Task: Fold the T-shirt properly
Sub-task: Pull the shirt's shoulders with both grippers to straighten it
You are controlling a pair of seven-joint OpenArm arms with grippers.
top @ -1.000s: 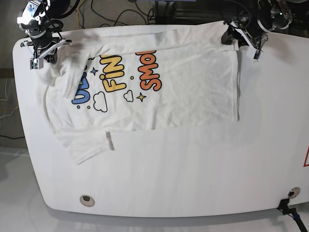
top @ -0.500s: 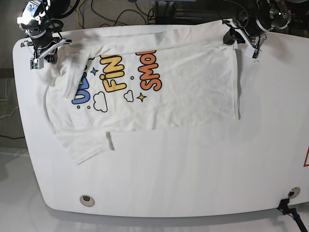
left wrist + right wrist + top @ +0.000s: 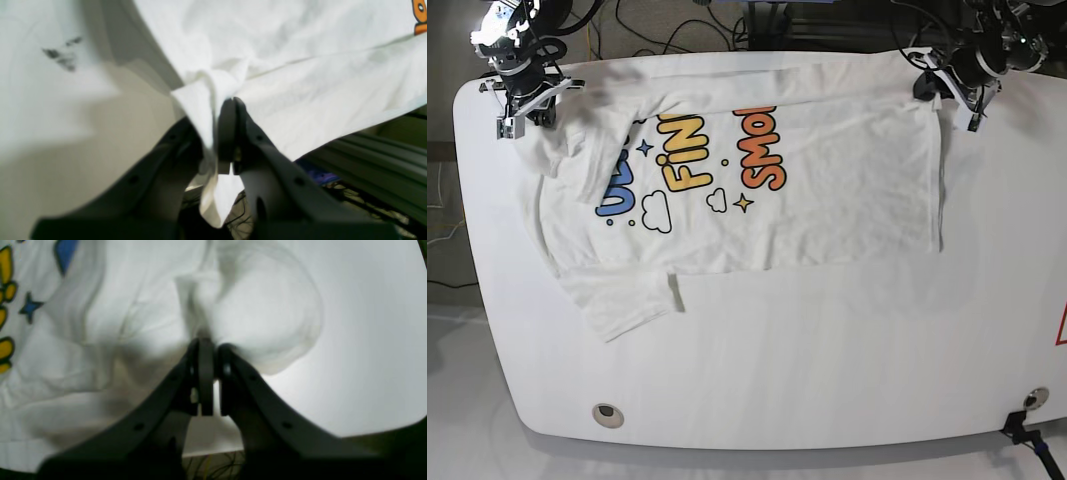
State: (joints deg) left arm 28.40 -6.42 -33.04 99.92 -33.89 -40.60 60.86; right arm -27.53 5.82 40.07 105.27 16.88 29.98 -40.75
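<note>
The white T-shirt [image 3: 827, 200] lies spread on the white table [image 3: 827, 350], its far strip folded over the top of the blue, yellow and orange print. My left gripper [image 3: 937, 88] is at the far right corner, shut on a bunched pinch of the hem; the left wrist view shows the T-shirt [image 3: 300, 76] squeezed by the left gripper [image 3: 232, 100]. At the far left, my right gripper [image 3: 525, 118] is shut on the shoulder cloth. The right wrist view shows the right gripper [image 3: 208, 341] pinching a puffed fold of the T-shirt [image 3: 133, 323].
A loose sleeve [image 3: 627, 305] sticks out toward the near left. A round grommet [image 3: 606, 412] sits near the front left edge, a black clamp [image 3: 1027, 428] at the front right corner. Cables [image 3: 657, 25] hang behind the table's far edge.
My left gripper has shut on the hem corner. Both grippers and the whole shirt have shifted a little to the right in the base view.
</note>
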